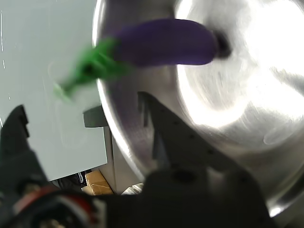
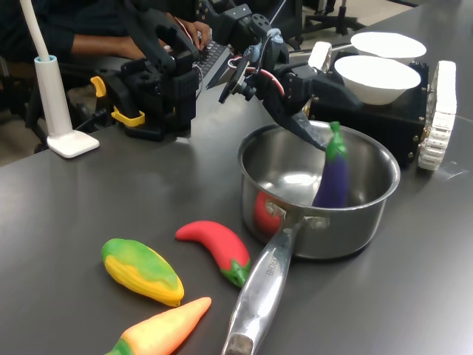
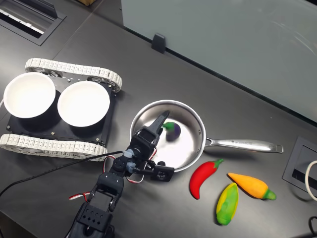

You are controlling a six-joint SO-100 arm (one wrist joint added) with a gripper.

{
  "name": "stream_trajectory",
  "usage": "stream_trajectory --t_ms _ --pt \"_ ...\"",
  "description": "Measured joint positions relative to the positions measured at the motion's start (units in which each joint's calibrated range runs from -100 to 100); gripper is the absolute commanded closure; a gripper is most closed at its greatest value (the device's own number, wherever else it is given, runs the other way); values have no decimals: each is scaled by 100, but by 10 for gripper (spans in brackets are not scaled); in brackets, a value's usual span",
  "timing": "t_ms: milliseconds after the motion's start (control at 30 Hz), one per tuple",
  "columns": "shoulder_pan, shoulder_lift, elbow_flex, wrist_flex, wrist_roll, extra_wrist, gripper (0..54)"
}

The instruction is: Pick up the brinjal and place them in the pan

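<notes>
The purple brinjal (image 2: 332, 177) is dropping upright into the steel pan (image 2: 366, 219), clear of the pan's far wall, with its green cap up. In the second exterior view the brinjal (image 3: 172, 130) is near the middle of the pan (image 3: 199, 145). My gripper (image 2: 332, 122) hovers over the pan's far rim, open, with nothing between its fingers. In the wrist view the blurred brinjal (image 1: 166, 42) is past the spread fingers (image 1: 164, 128), apart from them, against the shiny pan (image 1: 247, 104). One finger (image 3: 161, 122) reaches over the pan rim.
A red chilli (image 3: 203, 177), a yellow-green pepper (image 3: 227, 203) and an orange carrot (image 3: 252, 186) lie by the pan's long handle (image 3: 242, 145). Two white bowls (image 3: 83, 103) sit on a tracked vehicle (image 3: 64, 69). A person's hand (image 2: 194, 31) and a white lamp base (image 2: 70, 144) are behind.
</notes>
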Motion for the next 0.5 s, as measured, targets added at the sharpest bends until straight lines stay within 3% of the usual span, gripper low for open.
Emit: stream_trajectory --t_ms 333,500 --pt "-66 -345 0 0 220 0 144" --pt "-66 -522 0 0 347 0 286"
